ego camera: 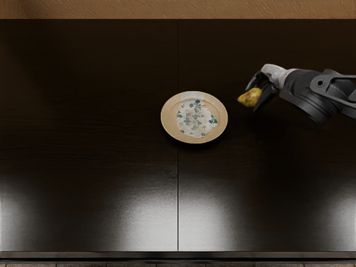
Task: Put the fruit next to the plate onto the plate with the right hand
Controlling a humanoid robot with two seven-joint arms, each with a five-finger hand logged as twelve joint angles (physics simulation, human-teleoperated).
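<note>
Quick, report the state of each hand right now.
Left hand: not in view.
Right hand: shut on the yellow fruit, to the right of the plate.

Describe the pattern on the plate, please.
The plate has a tan rim and a pale centre with blue-green speckles; head view.

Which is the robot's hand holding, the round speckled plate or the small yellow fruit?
The small yellow fruit, clasped in the right hand. The round tan plate with a blue-speckled centre lies apart, untouched.
</note>
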